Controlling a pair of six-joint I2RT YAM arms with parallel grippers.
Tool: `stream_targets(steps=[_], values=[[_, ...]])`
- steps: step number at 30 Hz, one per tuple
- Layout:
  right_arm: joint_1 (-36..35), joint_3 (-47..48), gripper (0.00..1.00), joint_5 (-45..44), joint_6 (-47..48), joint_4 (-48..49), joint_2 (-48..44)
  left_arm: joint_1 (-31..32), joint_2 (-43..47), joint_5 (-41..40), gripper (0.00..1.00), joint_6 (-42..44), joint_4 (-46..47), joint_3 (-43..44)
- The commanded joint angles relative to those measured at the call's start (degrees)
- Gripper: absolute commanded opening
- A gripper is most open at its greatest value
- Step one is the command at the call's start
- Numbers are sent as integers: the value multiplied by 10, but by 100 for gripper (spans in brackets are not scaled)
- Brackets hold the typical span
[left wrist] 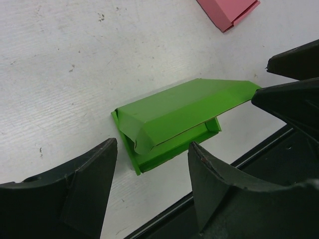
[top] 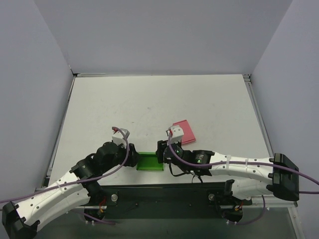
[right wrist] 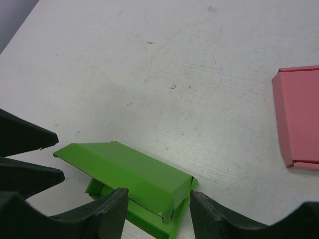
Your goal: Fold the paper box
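Your paper box sits on the bench near its front edge, lid half raised, between the 2 arms. Left fingers and right fingers are spread wide at opposite ends, gripping nothing.

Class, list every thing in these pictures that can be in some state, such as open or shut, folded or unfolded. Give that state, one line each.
Green paper box: partly folded, lid flap raised at a slant, not closed.
Pink box: lies flat, no flap raised, apart from the green one.
Left gripper: open, fingers either side of one end of the green box.
Right gripper: open, fingers either side of its other end.
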State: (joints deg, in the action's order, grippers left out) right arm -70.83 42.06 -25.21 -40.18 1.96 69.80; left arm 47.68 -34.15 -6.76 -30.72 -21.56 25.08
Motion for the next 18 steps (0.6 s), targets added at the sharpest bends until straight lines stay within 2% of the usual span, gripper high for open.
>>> stream_targets(steps=[1, 9, 11, 18], values=[[-7, 32, 53, 1, 11, -5, 29, 28, -12, -72, 68, 1, -18, 1], [-8, 47, 52, -6, -2, -17, 62, 45, -35, -78, 69, 28, 33, -24], [-8, 55, 52, -16, -4, -45, 73, 45, -49, -79, 68, 34, 49, -28], [-8, 62, 52, -32, -9, -53, 84, 45, -63, -91, 64, 44, 71, -36]])
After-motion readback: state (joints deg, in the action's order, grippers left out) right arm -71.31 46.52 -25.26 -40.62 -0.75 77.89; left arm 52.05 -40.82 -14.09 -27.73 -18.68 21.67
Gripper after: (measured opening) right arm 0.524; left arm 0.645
